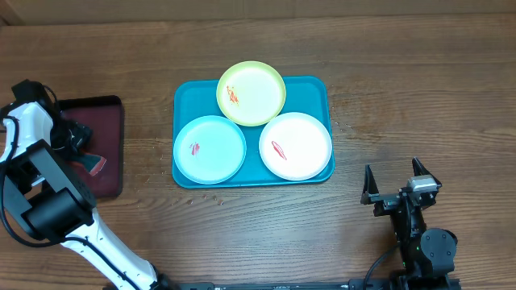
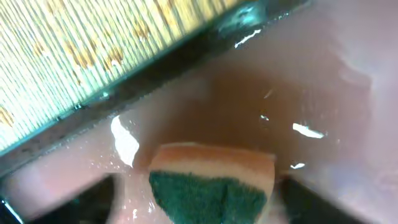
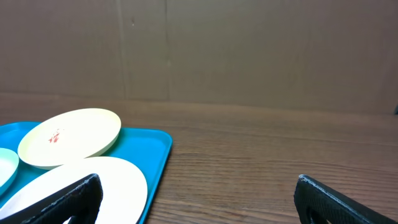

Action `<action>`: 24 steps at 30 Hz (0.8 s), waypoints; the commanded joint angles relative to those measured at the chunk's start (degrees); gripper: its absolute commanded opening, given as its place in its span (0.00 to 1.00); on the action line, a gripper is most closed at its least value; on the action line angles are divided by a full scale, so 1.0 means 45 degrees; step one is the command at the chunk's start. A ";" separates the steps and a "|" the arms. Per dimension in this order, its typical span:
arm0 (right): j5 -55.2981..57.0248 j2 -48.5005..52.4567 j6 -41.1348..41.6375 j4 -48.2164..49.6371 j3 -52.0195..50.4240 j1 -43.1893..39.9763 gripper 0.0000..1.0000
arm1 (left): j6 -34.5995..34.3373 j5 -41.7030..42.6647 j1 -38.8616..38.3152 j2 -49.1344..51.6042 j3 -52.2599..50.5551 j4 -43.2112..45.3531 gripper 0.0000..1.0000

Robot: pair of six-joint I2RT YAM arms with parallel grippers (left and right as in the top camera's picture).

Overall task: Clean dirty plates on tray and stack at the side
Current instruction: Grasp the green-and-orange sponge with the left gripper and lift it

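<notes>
Your left gripper [image 2: 198,202] is flanking the sponge [image 2: 211,177] with its fingers [image 2: 93,196] low in the wrist view. Whether they are pinching it I cannot tell, so be squaring them on its sides before lifting off the maroon tray [image 2: 323,81]. Your right gripper [image 1: 395,184] is standing spread wide at lower right, and the smeared plates [image 1: 251,93] are lying on the blue tray [image 1: 184,95], centre frame.

- The tray [image 1: 184,93] is full edge to edge. The yellow-green plate [image 1: 251,93] overlaps the rims of the light blue plate [image 1: 210,149] and the white plate [image 1: 296,146].
- Bare table [image 1: 419,89] lies right of the tray, open to the right gripper [image 1: 392,169].
- The maroon tray [image 1: 109,109] and the left arm [image 1: 48,189] crowd the left side.
</notes>
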 commanded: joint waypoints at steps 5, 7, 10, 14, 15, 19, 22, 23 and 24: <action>0.0121 -0.0126 -0.0049 0.0068 -0.0131 -0.0049 1.00 | 0.0165 -0.0311 -0.0015 0.0078 0.0223 -0.0087 0.04; 0.0121 -0.0126 -0.0049 0.0068 -0.0131 -0.0049 1.00 | 0.0165 -0.0282 -0.0015 0.0078 0.0223 -0.0301 0.15; 0.0121 -0.0126 -0.0049 0.0068 -0.0131 -0.0049 1.00 | 0.0165 -0.0049 -0.0029 0.0078 0.0223 -0.0869 1.00; 0.0121 -0.0126 -0.0049 0.0068 -0.0131 -0.0049 1.00 | 0.0165 0.0937 -0.0029 0.0078 0.0223 -0.1661 1.00; 0.0121 -0.0126 -0.0049 0.0068 -0.0131 -0.0049 1.00 | 0.0160 0.1331 -0.0029 0.0078 0.0223 -0.1826 1.00; 0.0121 -0.0126 -0.0049 0.0068 -0.0131 -0.0049 1.00 | 0.0160 0.2827 -0.0029 0.0078 0.0223 -0.2239 1.00; 0.0121 -0.0126 -0.0049 0.0068 -0.0131 -0.0049 1.00 | 0.0160 0.3133 -0.0029 0.0078 0.0223 -0.2263 1.00; 0.0121 -0.0126 -0.0049 0.0068 -0.0131 -0.0049 1.00 | 0.0160 0.3118 -0.0029 0.0078 0.0223 -0.2239 1.00; 0.0121 -0.0126 -0.0049 0.0068 -0.0131 -0.0049 1.00 | 0.0160 0.3089 -0.0029 0.0078 0.0223 -0.2210 0.95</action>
